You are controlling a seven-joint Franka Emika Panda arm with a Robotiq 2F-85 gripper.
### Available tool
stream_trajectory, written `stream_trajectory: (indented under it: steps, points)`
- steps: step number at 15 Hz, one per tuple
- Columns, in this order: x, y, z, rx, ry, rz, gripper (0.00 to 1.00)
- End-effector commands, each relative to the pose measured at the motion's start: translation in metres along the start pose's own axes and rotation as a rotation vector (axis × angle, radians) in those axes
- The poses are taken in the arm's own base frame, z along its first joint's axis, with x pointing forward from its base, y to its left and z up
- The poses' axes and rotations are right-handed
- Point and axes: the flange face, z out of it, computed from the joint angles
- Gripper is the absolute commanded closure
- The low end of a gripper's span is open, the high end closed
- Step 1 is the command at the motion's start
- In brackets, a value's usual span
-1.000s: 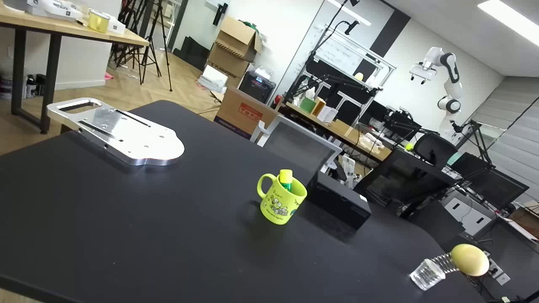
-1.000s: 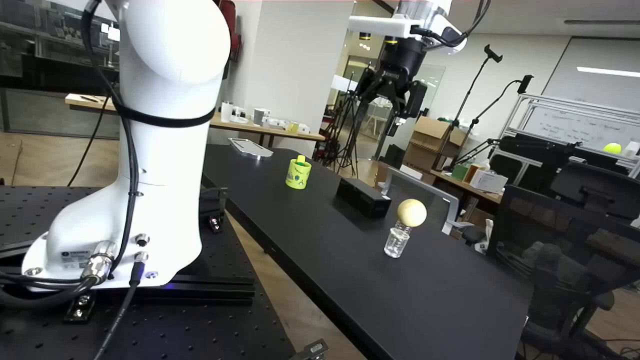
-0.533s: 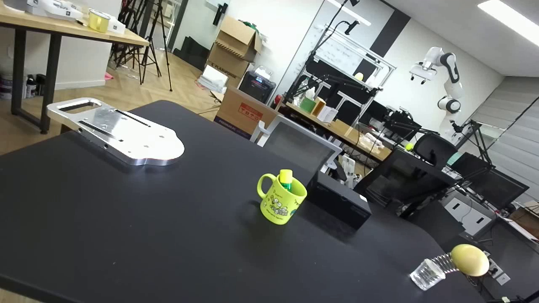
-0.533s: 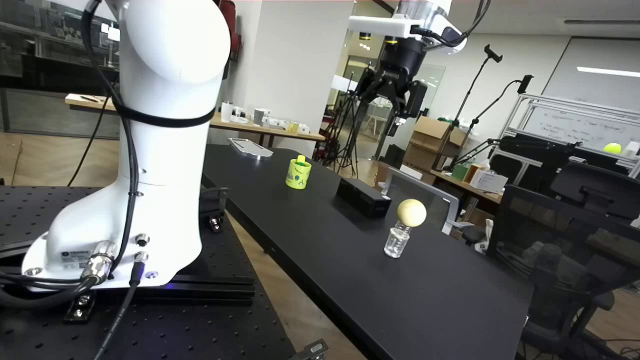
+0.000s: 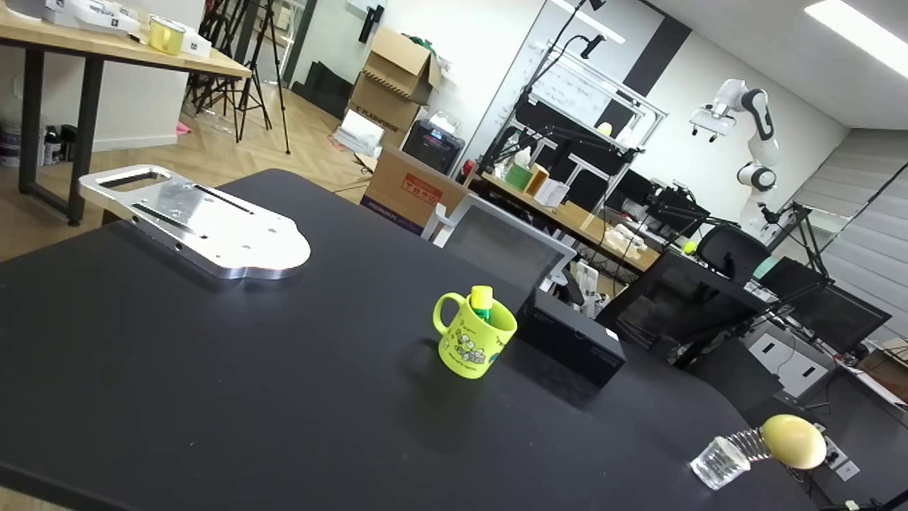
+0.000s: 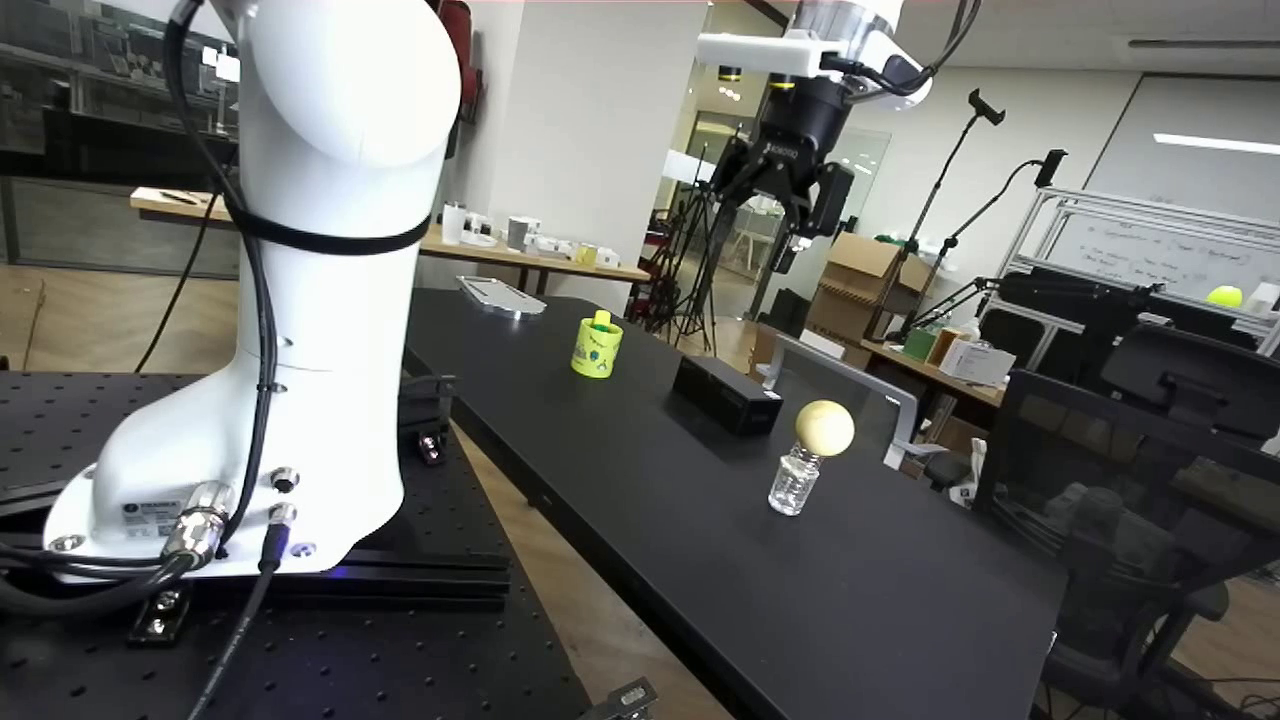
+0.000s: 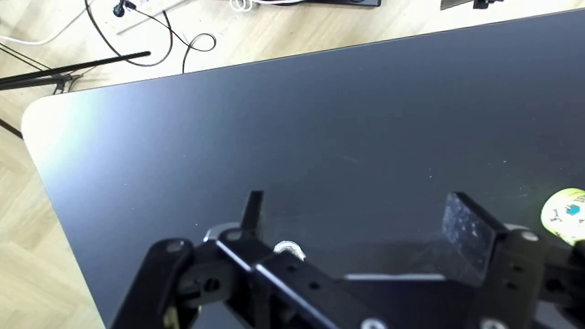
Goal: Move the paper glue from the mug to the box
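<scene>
Although its lower part is hidden, the paper glue sits inside the mug: yellow cap and, in an exterior view, some green body stick up past the rim. Mug is lime-green, upright on the black table, side handle and dark print visible in an exterior view. Near it, with a gap between the two, is the box: black, low, rectangular, small white mark at one end; can't tell whether its top is covered.

End effector released, fingers spread well apart, hanging above the table, well apart from the mug. In the wrist view the mug is cut off at the picture's edge, outside the fingers. A shiny rounded bit shows by one finger, mostly hidden, can't tell what.

Past the box, on the side away from the mug: yellow ball on a coil spring, leaning, over a clear base. Opposite way, well apart from the mug: slotted silver plate at the table's end. White arm base stands on a black perforated board beside the table.

Further out: mesh-backed chair near the table edge, brown cartons, wooden desk carrying a yellow tin, second white arm in the background.
</scene>
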Motion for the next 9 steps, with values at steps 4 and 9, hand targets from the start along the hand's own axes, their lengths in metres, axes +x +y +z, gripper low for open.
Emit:
stream_trajectory:
  steps: [4,9]
  points:
    - [0.057,-0.035,0.012,-0.067,-0.028,0.016,0.00]
    - [0.101,-0.104,0.027,-0.110,-0.056,-0.156,0.00]
